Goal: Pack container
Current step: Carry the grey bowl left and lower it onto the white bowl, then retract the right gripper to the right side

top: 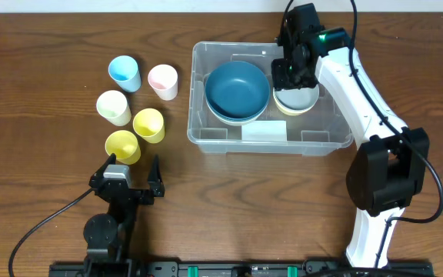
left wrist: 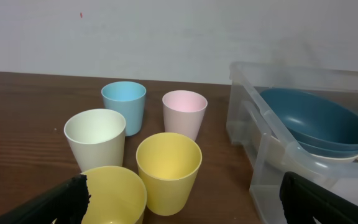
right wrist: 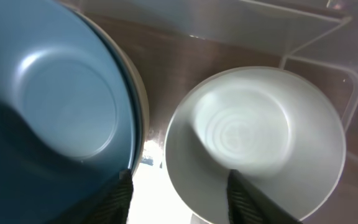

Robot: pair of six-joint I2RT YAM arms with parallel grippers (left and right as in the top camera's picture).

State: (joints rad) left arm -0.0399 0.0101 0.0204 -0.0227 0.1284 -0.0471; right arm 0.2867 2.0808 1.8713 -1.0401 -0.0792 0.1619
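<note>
Holding bowls point(top: 237, 88), clear round-cornered container point(top: 200, 115) — right pincer point(right wrist: 180, 196) parted, empty; left pincer point(left wrist: 188, 199) wide, empty.

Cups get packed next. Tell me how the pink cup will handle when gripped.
The pink cup looks like thin, empty plastic: probably light, with a rim that may flex under a squeeze. Its smooth tapered wall could slip. Upright on a narrower base, it would likely tip if pushed high.

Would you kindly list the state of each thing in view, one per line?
container: lidless, holds bowls
dark blue bowl: upright, topmost of stack
pale bowl: upright, empty
blue cup: upright, empty
pink cup: upright, empty
cream cup: upright, empty
yellow cups: upright, empty
left gripper: open, empty
right gripper: open, over pale bowl
</note>
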